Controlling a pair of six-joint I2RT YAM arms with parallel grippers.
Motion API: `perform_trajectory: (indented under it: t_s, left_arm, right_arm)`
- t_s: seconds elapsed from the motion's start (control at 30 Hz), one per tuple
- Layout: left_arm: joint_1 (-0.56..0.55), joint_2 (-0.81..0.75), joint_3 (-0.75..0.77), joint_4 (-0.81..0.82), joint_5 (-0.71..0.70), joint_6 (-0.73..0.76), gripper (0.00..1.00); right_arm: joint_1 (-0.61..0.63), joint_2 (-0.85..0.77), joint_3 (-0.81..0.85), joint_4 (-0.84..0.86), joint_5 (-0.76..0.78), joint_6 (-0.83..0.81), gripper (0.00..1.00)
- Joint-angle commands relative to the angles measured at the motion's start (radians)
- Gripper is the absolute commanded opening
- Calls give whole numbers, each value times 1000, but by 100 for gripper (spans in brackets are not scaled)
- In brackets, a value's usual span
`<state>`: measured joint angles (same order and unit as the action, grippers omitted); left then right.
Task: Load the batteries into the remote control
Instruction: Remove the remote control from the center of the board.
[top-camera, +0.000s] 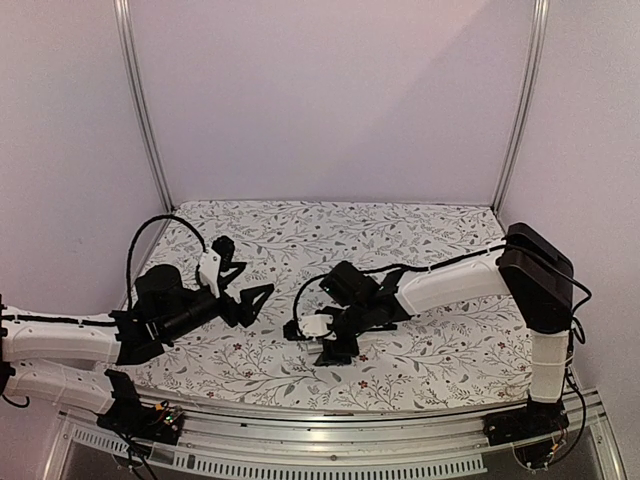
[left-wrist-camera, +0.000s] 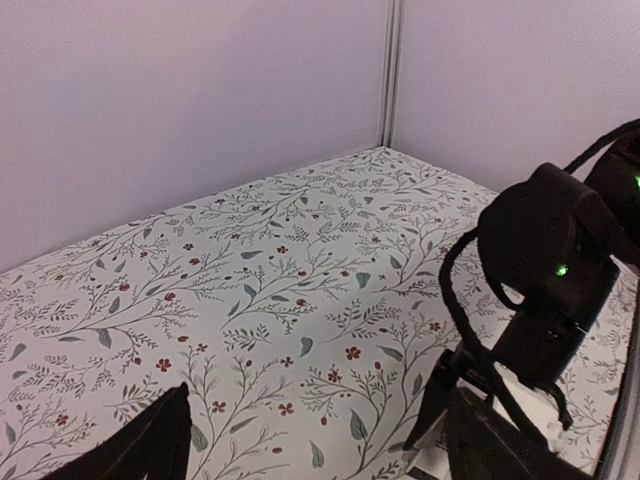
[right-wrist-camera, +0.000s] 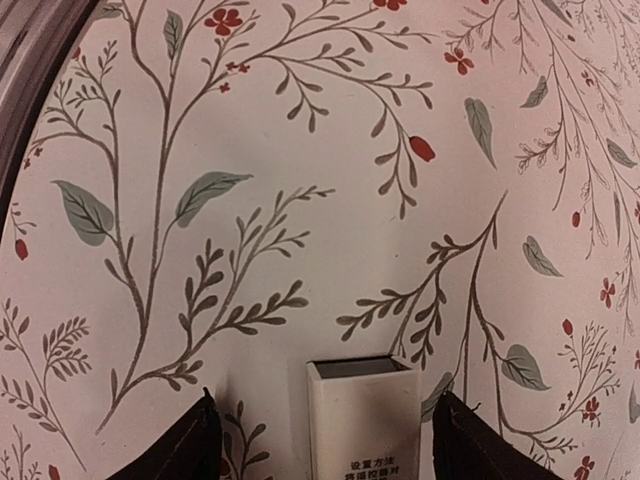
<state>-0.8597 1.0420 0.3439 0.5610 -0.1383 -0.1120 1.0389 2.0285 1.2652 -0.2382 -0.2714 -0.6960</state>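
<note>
Remote (right-wrist-camera: 362, 430): on counter (right-wrist-camera: 300, 200), label up, between right tool's fingers.
Right tool (right-wrist-camera: 322, 430): fingers apart, straddling remote, seemingly to steady it.
Left tool (left-wrist-camera: 320, 440): apart, empty, left of remote.
Batteries: unseen.

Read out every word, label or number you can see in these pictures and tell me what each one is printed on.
"设置方法": printed in black on the white remote control, in the right wrist view.
"请将遥控器对" (uncertain): a second line just below it on the same remote control. It is small and cut off by the bottom edge of the picture.
Top external and left wrist views: no text that can be read.
</note>
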Motion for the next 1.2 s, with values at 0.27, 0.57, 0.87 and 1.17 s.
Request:
perform_trajectory:
  t_s: [0.27,0.57,0.87,1.17]
  left_arm:
    - [13,13,6,-8,15,26,87]
    - [13,3,-12,36,56,38,88]
    - [12,-83,-74,161,176,64,85]
    - [-32,-20,-3,273,361,109,84]
  right_arm:
    - [5,44,49,-74,29,36,38]
    - [2,27,100,-132,16,58,24]
    - [-61,-206,134,-52,-153,232,17]
    - [-109,-453,74,349,-312,569,13]
